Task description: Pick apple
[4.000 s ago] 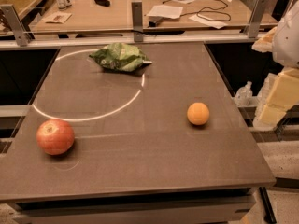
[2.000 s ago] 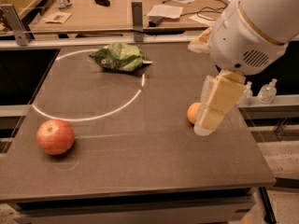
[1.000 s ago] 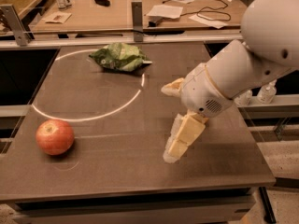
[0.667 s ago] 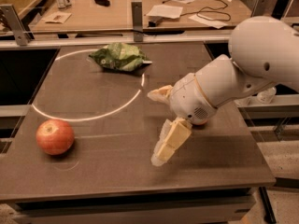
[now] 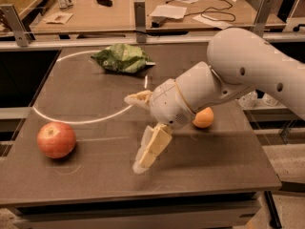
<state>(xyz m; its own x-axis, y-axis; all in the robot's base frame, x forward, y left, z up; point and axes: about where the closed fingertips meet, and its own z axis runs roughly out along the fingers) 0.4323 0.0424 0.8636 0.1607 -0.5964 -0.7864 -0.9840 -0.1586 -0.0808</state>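
Apple [image 5: 56, 140] unmoved at left; gripper [image 5: 133, 132], fingers [image 5: 153, 147] spread apart, has swung nearer across the table [image 5: 228, 175].

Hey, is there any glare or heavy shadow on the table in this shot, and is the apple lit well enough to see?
Camera view: warm, dim, even light, with no strong glare on the table. The apple at front left is clearly lit and has a soft shadow beneath it. The tool hangs mid-table to the apple's right and casts only a faint shadow.
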